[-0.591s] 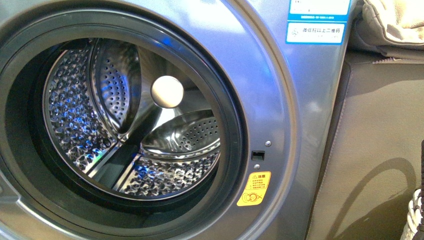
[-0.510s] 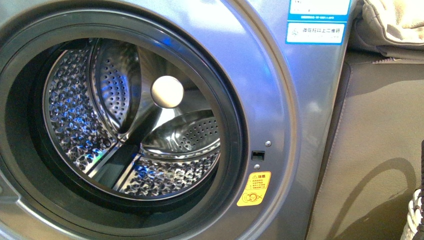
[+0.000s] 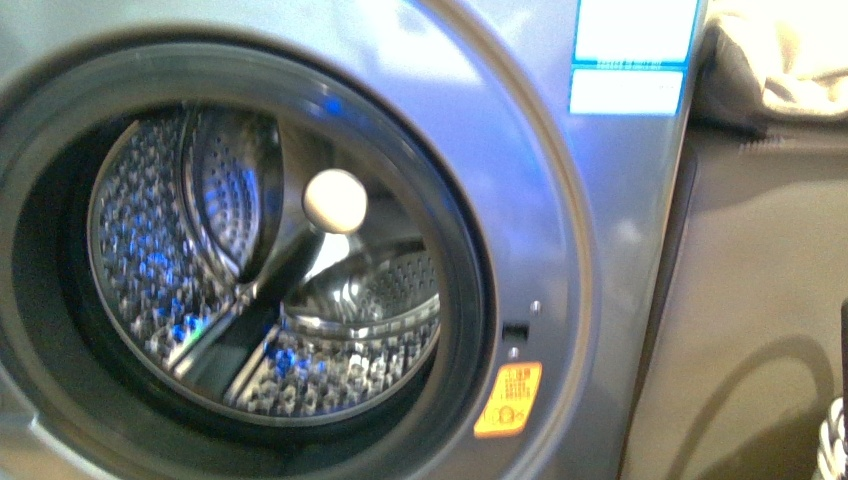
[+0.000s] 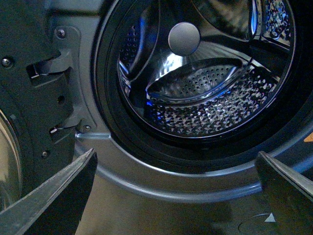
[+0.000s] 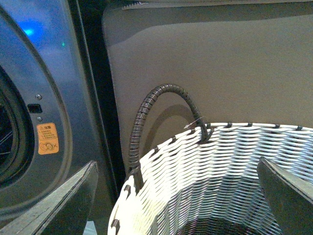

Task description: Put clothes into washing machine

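Observation:
The silver-grey washing machine fills the front view with its porthole open. Its shiny perforated drum holds nothing that I can see. The clothes are out of view. In the left wrist view my left gripper is open, low in front of the porthole rim, with the drum beyond it and nothing between the fingers. My right gripper is open over a white woven basket, just right of the machine's front. The basket's bottom is dark and unreadable.
The basket has a dark wrapped handle, and its edge shows at the front view's lower right. A flat brown-grey panel stands right of the machine, with a beige cushion on top. The dark door hinge is beside the porthole.
The whole front view has slid downward a little and turned blurry. The machine and drum look otherwise the same.

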### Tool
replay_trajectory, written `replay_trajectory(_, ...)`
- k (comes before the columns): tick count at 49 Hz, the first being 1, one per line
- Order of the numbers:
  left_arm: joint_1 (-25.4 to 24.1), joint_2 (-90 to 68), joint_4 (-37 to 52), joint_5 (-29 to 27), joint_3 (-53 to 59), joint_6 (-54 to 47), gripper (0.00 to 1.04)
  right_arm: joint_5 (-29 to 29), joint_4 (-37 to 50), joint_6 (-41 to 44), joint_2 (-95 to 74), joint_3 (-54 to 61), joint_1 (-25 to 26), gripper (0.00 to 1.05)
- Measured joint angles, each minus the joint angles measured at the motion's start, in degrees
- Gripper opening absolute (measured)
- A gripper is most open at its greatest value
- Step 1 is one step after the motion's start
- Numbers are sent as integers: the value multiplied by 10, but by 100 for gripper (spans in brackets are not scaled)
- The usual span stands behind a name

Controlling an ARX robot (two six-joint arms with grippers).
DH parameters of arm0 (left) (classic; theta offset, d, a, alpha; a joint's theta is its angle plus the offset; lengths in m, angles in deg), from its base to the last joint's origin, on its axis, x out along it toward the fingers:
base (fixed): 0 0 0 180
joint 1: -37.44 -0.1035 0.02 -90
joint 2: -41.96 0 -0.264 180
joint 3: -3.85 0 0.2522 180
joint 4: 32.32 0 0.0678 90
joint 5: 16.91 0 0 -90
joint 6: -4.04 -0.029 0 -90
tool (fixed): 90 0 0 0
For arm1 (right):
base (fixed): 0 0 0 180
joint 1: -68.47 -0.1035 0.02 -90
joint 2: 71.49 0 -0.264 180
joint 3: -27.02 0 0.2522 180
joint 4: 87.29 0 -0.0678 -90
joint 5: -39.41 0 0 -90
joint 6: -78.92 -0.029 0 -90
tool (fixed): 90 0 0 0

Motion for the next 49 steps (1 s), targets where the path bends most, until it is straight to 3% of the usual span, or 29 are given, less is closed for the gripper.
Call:
replay_trajectory(25, 0, 0, 0, 0, 0, 0, 98, -4, 3, -2, 0, 1, 1, 97)
replay_trajectory(27, 0, 0, 0, 0, 0, 0, 98, -53, 34, -21, -10, 2, 16, 97)
replay_trajectory(31, 0, 0, 0, 1, 0, 0, 98, -191, 178, -102, -75, 5, 81, 97)
replay_trajectory(35, 0, 0, 0, 0, 0, 0, 98, -258, 325, -149, -198, 4, 132, 97)
replay_trajectory(40, 0, 0, 0, 0, 0, 0, 98, -286, 483, -167, -375, 2, 169, 97)
replay_trajectory(44, 0, 0, 0, 0, 0, 0, 98, -298, 562, -159, -492, 1, 194, 97)
replay_trajectory(49, 0, 0, 0, 0, 0, 0, 98, -305, 587, -133, -597, -9, 219, 97)
